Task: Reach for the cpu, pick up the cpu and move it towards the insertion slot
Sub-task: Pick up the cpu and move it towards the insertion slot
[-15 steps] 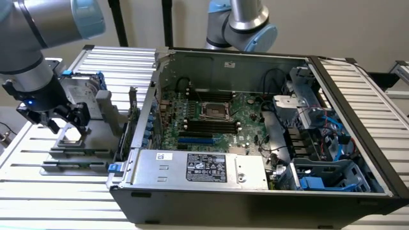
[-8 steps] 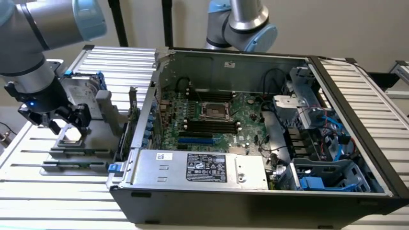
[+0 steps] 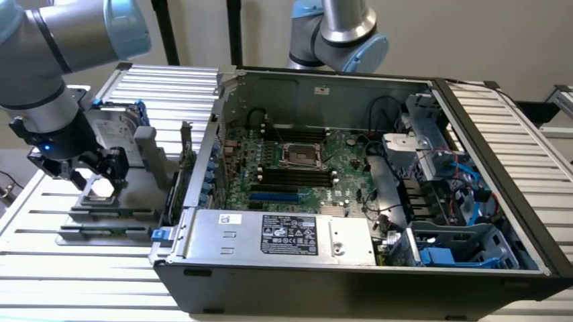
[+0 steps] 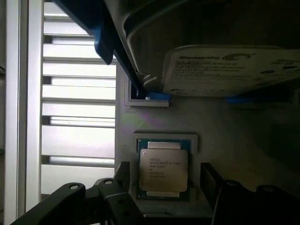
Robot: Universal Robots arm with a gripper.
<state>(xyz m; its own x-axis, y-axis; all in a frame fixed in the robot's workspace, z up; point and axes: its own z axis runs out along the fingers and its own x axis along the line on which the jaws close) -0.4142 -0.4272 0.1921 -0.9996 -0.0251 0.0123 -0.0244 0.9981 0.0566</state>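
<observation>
Both sides of the cpu [image 4: 163, 169] straddled by the pincer [image 3: 92, 177], fingers [image 4: 123, 174] apart, not clamped. Lies flat in a grey holder [image 3: 136, 196] on the worktop [image 3: 90, 268] at the exterior view's left, well outside the case [image 3: 358, 285] holding the slot [image 3: 302, 155].

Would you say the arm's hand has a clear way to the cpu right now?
Probably yes: the open hand hangs just over the cpu, straddling it, and nothing lies across the chip.
</observation>
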